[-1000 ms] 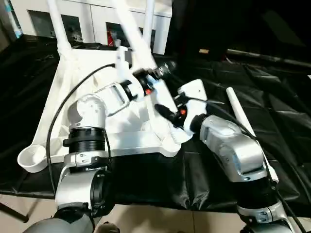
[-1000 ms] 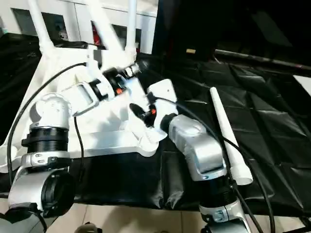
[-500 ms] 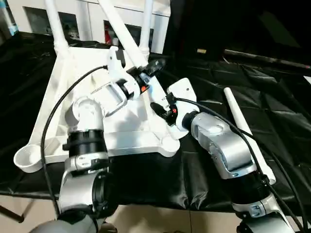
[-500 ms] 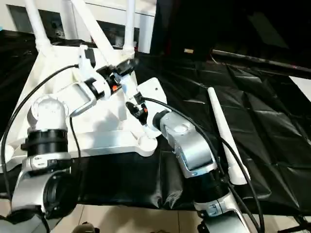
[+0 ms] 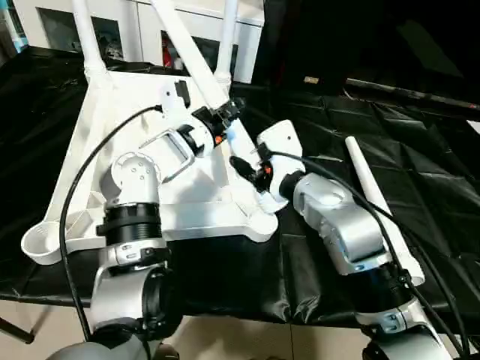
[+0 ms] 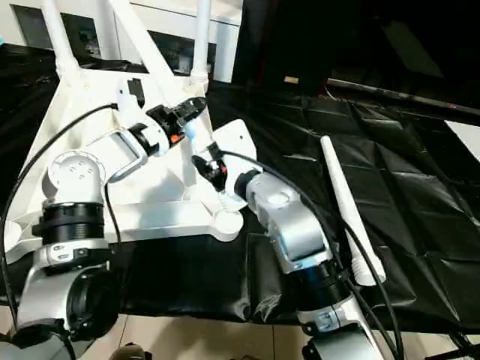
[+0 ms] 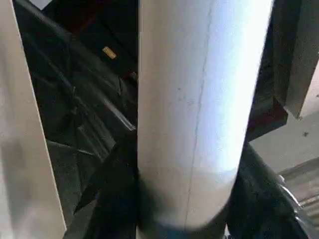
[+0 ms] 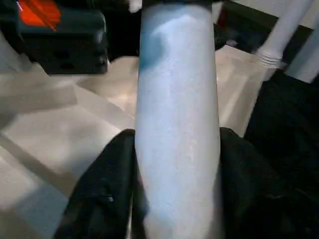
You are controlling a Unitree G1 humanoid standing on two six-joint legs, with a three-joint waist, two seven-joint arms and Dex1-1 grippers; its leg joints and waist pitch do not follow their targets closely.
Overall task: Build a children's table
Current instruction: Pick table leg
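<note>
The children's table (image 5: 112,142) lies upside down on the left of the black-clothed bench (image 5: 420,150), two legs upright at its far corners. The left gripper (image 5: 227,112) is clamped around a slanted leg (image 5: 196,64); the right gripper (image 5: 244,166) grips it lower down. A loose leg (image 5: 373,196) lies at right.

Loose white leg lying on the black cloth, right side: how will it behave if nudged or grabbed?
The loose leg is a round, slightly tapered tube lying flat on the black cloth, so a sideways nudge would probably roll it, likely in an arc. It looks rigid, hollow and probably light. Its smooth plastic could slip in a loose pinch.
</note>
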